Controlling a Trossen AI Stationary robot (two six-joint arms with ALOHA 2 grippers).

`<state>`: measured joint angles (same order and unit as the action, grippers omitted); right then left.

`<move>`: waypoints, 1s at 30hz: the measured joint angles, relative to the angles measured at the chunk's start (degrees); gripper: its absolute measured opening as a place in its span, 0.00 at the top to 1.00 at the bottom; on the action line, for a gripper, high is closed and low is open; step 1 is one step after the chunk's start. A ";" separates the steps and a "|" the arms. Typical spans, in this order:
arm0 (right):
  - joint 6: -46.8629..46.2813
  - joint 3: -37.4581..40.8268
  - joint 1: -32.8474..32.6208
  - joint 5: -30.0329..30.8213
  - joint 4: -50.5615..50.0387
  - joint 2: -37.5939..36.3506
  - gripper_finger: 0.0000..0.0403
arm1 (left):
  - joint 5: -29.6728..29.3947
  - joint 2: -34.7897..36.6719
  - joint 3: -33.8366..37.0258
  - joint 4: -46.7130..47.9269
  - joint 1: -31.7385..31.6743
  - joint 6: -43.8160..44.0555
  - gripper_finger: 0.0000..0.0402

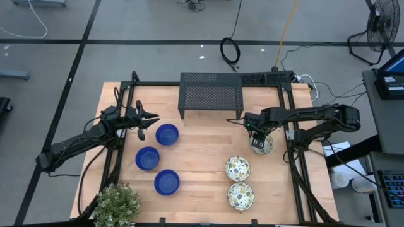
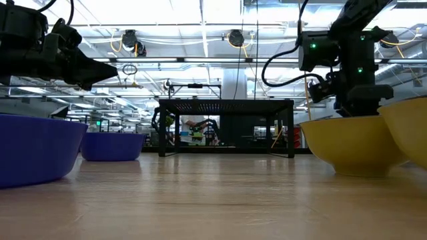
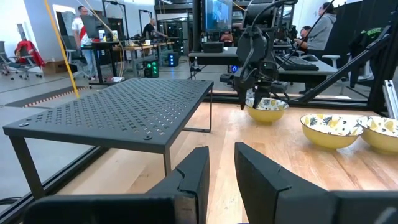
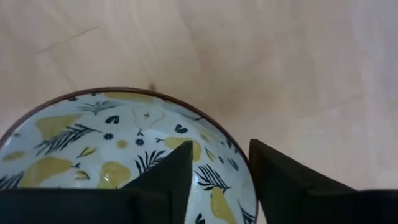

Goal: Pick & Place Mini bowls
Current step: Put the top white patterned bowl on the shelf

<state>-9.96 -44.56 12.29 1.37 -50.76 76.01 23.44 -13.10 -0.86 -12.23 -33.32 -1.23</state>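
Note:
Three blue mini bowls (image 1: pixel 166 133) (image 1: pixel 147 158) (image 1: pixel 166 181) rest on the table's left half. Three patterned mini bowls, white inside with yellow pears and dark leaves and yellow outside, rest on the right half (image 1: pixel 237 168) (image 1: pixel 240 195). My right gripper (image 4: pixel 221 168) points down over the farthest patterned bowl (image 4: pixel 93 143) and is open. One finger (image 4: pixel 168 177) is inside that bowl and the other (image 4: pixel 280 180) is outside its rim. My left gripper (image 3: pixel 222 165) hovers level just beyond the far blue bowl, a narrow gap between its fingers and nothing in it. My right gripper comes from above with its fingers astride the patterned bowl's rim (image 4: pixel 241 163), one inside and one outside. The bowl rests on its base on the table. I cannot tell whether either finger touches the rim.
A black perforated rack (image 1: pixel 211 94) stands at the table's far middle. A potted plant (image 1: pixel 117 205) sits at the near left corner. Black frame rails (image 1: pixel 291 120) run along the table's sides. Bare wood lies between the two groups of bowls. People stand in the room beyond (image 3: pixel 81 25).

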 joint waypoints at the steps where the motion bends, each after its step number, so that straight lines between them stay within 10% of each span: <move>1: 0.17 0.00 0.00 -0.31 0.06 0.00 0.69 | -0.02 -0.02 0.00 0.00 0.00 0.00 0.80; 13: 0.27 -0.16 0.00 -1.29 0.09 -0.22 0.93 | -0.02 -0.02 0.00 0.01 -0.02 0.02 0.80; 30: 0.14 -0.02 0.07 -1.07 0.54 -7.54 0.97 | 0.00 -0.02 0.00 0.00 -0.02 0.02 0.80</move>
<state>-9.82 -44.58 12.36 0.31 -50.22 68.46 23.44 -13.13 -0.86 -12.23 -33.34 -1.21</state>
